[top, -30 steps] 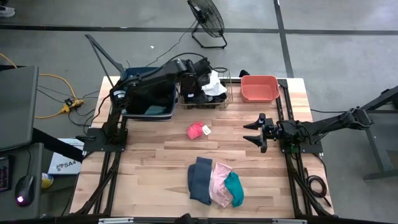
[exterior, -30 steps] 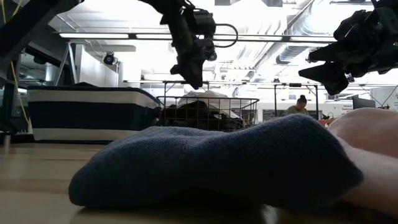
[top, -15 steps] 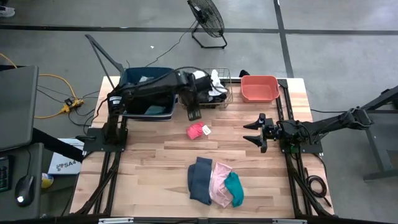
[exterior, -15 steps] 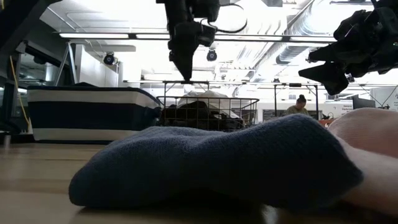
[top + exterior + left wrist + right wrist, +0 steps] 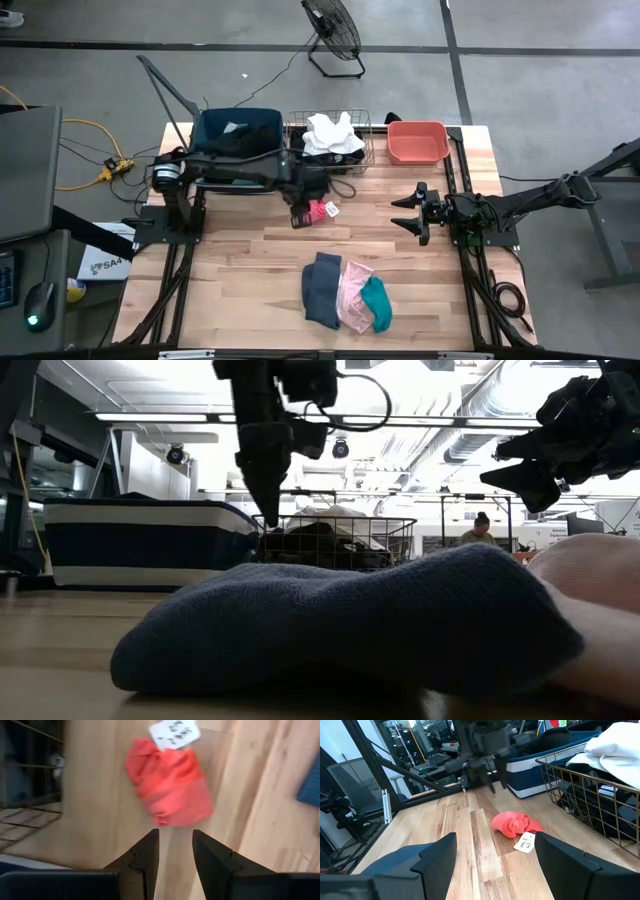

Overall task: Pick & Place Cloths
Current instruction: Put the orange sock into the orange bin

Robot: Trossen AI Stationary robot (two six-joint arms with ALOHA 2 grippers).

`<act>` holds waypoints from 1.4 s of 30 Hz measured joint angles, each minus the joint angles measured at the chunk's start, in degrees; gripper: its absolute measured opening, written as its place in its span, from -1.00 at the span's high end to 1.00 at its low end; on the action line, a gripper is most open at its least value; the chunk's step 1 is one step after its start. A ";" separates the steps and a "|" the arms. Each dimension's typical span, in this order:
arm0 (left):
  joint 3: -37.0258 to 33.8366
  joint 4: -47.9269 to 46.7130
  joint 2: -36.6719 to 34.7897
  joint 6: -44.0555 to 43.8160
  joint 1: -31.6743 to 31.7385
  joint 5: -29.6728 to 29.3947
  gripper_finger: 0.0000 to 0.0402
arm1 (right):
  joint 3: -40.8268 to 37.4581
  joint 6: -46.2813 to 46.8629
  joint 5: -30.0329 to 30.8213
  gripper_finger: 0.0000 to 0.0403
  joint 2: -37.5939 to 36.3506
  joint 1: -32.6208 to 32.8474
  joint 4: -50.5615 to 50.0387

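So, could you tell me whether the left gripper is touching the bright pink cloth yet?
Apart. In the left wrist view, bare table shows between the open left gripper and the bright pink cloth; the right wrist view shows it hanging above the wood.

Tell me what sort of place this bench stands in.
Probably a robotics lab or workshop in an open industrial hall. The butcher-block wooden table stands on a bare grey concrete floor beside a black round floor fan, and exposed ceiling ducts and strip lights run overhead.
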 joint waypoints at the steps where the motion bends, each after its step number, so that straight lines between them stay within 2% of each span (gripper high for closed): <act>1: -1.92 1.98 -0.90 -0.75 -0.66 0.00 0.44 | 0.00 0.00 0.00 -0.29 0.00 0.00 -0.03; 7: -9.91 10.98 -4.62 -4.93 -3.59 -2.14 0.44 | 0.00 -0.01 0.00 -0.29 0.04 -0.01 0.03; 12: -13.13 13.21 -4.61 -9.28 -5.09 -6.06 0.44 | 0.00 -0.01 0.00 -0.29 0.04 0.00 0.05; 17: -17.42 20.36 -4.57 -13.10 -5.24 -7.39 0.44 | 0.00 0.02 0.00 -0.29 0.04 0.02 0.08; 26: -18.27 24.42 -4.57 -18.27 -5.19 -7.80 0.42 | 0.00 0.01 0.00 -0.29 0.04 0.00 0.08; 30: -18.27 24.25 -4.54 -20.25 -5.16 -8.59 0.25 | 0.00 -0.01 0.00 -0.29 0.04 0.00 0.08; 37: -18.25 23.75 -3.46 -22.45 -5.14 -10.25 -0.27 | 0.00 0.00 0.00 -0.29 0.04 -0.01 0.08; 42: -18.14 24.33 -2.10 -22.98 -5.16 -8.78 -0.40 | 0.00 -0.01 0.00 -0.29 0.04 0.00 0.07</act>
